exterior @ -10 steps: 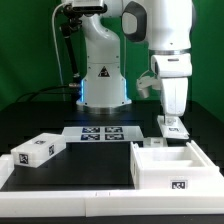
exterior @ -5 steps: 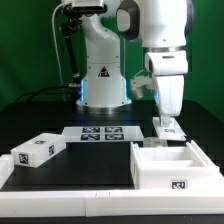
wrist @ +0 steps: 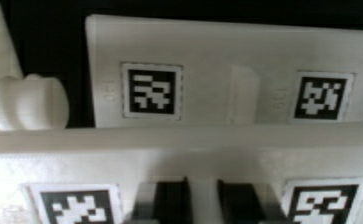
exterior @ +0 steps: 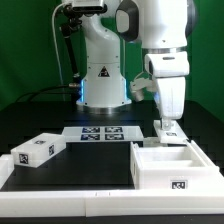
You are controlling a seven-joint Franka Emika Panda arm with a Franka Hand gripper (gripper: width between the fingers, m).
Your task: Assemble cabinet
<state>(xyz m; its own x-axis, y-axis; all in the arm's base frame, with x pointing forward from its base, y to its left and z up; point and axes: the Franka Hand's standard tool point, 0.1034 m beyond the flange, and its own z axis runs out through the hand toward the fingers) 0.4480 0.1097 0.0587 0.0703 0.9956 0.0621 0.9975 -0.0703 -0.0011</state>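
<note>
The cabinet (exterior: 176,166), a large open white box with a marker tag on its front, lies at the exterior view's right front. My gripper (exterior: 167,124) reaches down just behind it and is shut on a small white tagged block (exterior: 168,131) that is held a little above the table. In the wrist view my gripper (wrist: 204,198) shows two dark fingers (wrist: 173,200) close together, with a thin white strip of the block (wrist: 89,165) between them. Behind it is another white tagged part (wrist: 222,60) with a round peg (wrist: 27,100). A second drawer block (exterior: 36,149) lies at the left.
The marker board (exterior: 100,133) lies flat in the middle of the black table. The robot base (exterior: 103,75) stands behind it, with cables at the back left. A white border (exterior: 60,200) runs along the front edge.
The arm has shifted slightly toward the exterior view's left, and the small block under the gripper has moved with it. The cabinet and the left block have not moved.
</note>
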